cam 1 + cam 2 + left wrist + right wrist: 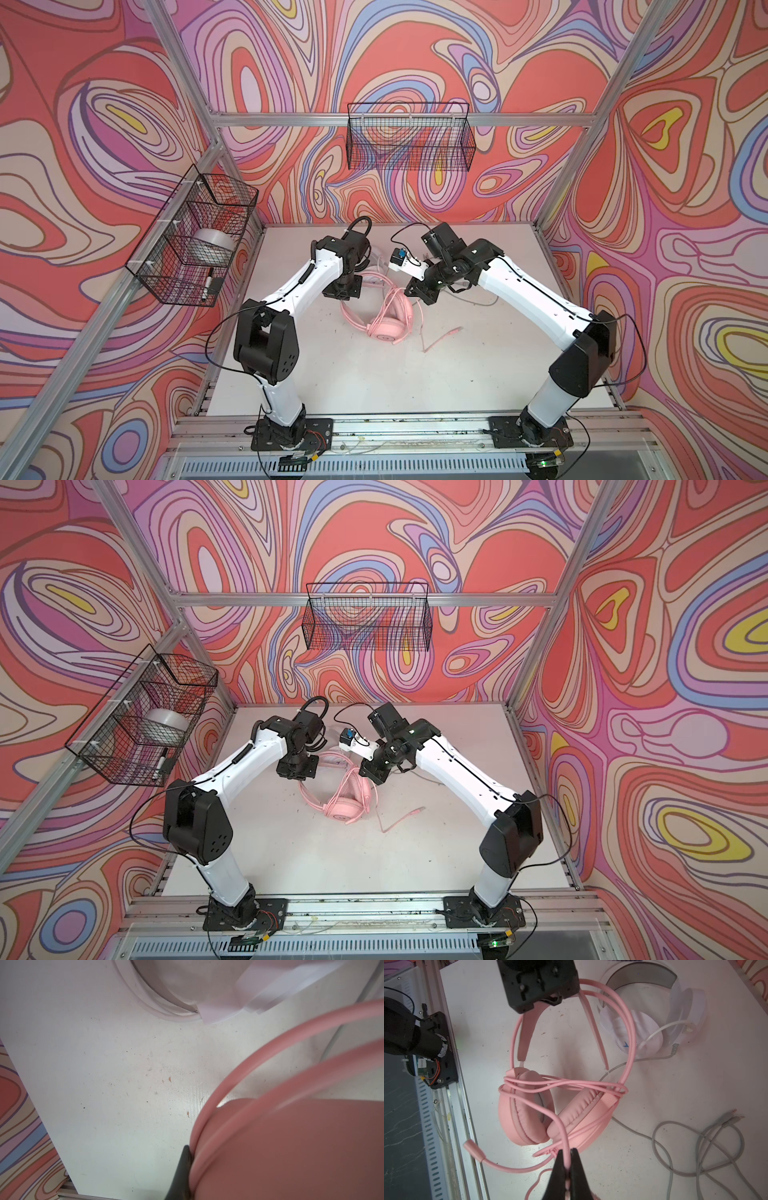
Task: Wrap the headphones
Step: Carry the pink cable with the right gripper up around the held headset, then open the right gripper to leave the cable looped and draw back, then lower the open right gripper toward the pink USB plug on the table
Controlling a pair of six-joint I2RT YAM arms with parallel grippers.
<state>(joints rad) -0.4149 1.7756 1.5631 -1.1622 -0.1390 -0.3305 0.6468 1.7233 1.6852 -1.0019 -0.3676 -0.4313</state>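
A: Middle of the table [478,374], and there's the pink headset [384,320], held up by its band with its cups side by side and its band arcing toward the back wall.
B: Pink all over: cushions, shells, band. In the right wrist view the twin frame tubes arc alongside the inner strap, and the pink cable [630,1043] crosses both cups in several loose strands.
A: And the boom mic [473,1146]?
B: It sticks out sideways from one cup, foam tip and all, low over the table.
A: Right gripper [566,1150]?
B: Jaws pinched tight on that pink cable, just beside the cup. The loose tail trails off past it to its plug [454,331].
A: Left gripper [550,1000]?
B: On the top of the pink headset's band and closed on it. Pink peeks out between the fingers.
A: The second set?
B: The white headset [645,1028] lies just behind the pink one. Its band is grey-lined, and there's a small blue mark on one cup. In this view the pink frame crosses in front of that cup. Its grey cable [670,1157] sprawls in slack loops, unwound, on the table beside it.
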